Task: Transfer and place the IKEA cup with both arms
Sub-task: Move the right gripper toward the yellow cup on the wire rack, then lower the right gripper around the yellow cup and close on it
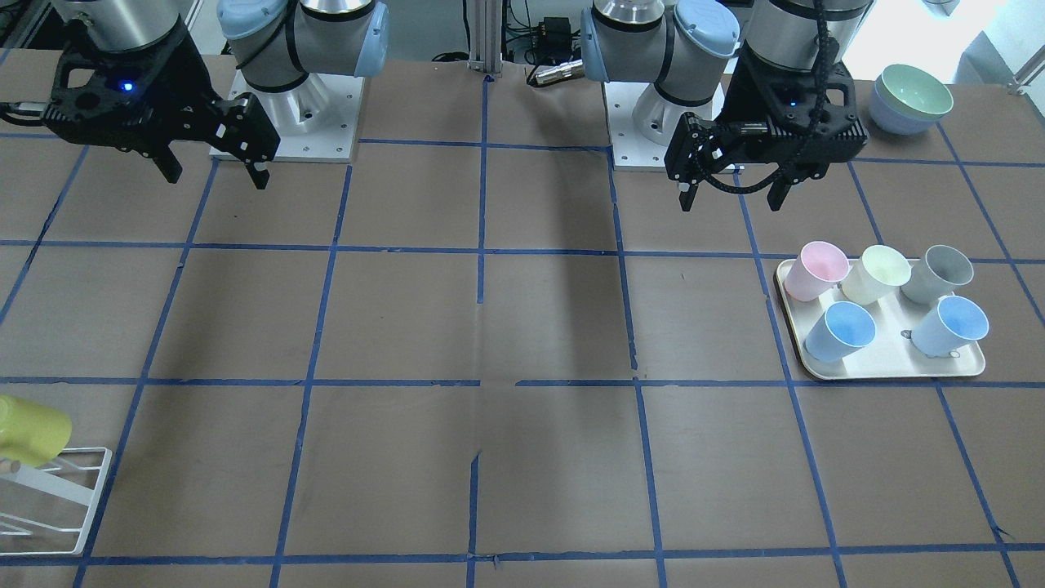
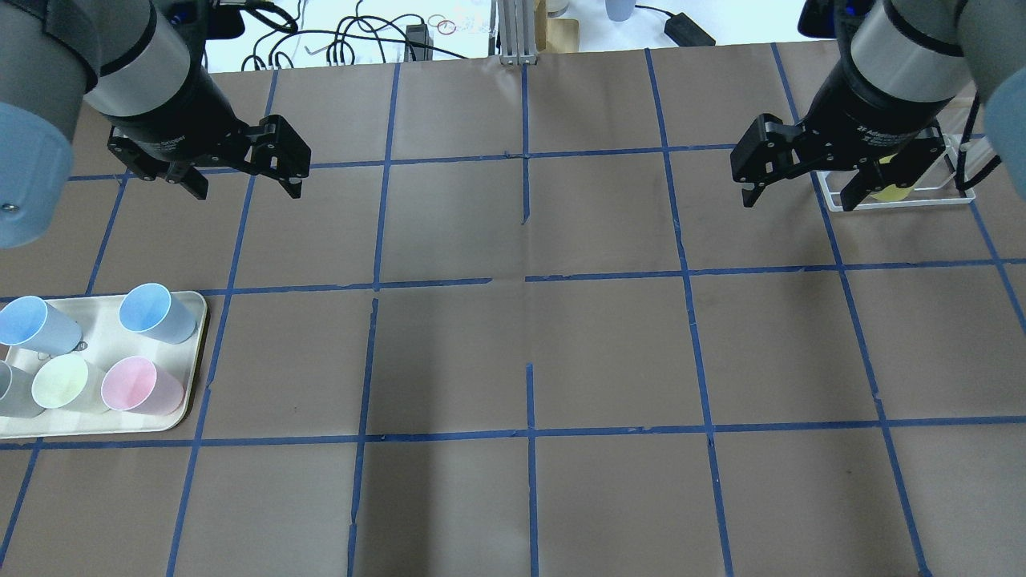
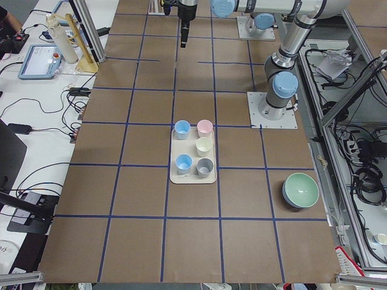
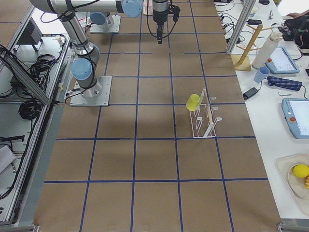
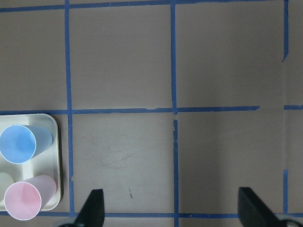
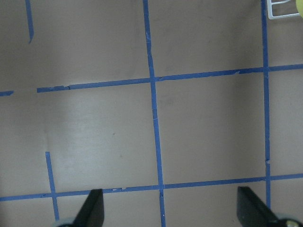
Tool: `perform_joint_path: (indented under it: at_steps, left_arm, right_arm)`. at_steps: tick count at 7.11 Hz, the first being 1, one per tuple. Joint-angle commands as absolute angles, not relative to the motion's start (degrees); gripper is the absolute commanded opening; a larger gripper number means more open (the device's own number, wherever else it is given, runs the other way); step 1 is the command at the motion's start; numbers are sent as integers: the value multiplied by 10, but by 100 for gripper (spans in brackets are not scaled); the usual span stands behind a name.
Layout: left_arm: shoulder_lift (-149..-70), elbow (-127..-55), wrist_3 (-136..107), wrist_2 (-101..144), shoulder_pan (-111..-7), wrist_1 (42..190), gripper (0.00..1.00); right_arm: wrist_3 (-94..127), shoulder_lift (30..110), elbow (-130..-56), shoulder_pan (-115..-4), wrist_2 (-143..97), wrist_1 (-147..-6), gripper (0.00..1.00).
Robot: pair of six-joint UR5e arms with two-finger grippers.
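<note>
The bright yellow tapered plastic tumbler [image 4: 193, 102] is on the white wire rack [image 4: 205, 116] at the right end of the table. It looks hung at a tilt on a peg, though that's hard to make out. The right gripper [image 2: 797, 200] hangs raised and apart from it, fingers spread, empty. The left gripper [image 2: 244, 188], also spread and empty, hangs clear of the cream tray [image 2: 100, 332] of pastel cups [image 2: 132, 385].
</note>
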State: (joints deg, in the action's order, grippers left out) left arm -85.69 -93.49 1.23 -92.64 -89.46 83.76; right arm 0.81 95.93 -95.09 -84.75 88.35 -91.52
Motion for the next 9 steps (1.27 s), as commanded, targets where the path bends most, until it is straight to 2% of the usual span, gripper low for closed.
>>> perform_joint_path:
  at_steps: [1,6,9]
  left_arm:
    - [-856,-937,12,-925,-895,838,100]
    - [-853,-937,11,-909,-894,838,100]
    - [-853,-937,11,-909,-894,838,100]
  right_arm:
    - [-51,927,-950,-791,882,-967,100]
    - [-288,836,-944,-685,877,-1076,100]
    - [-353,783,-940,-651,877,-1145,100]
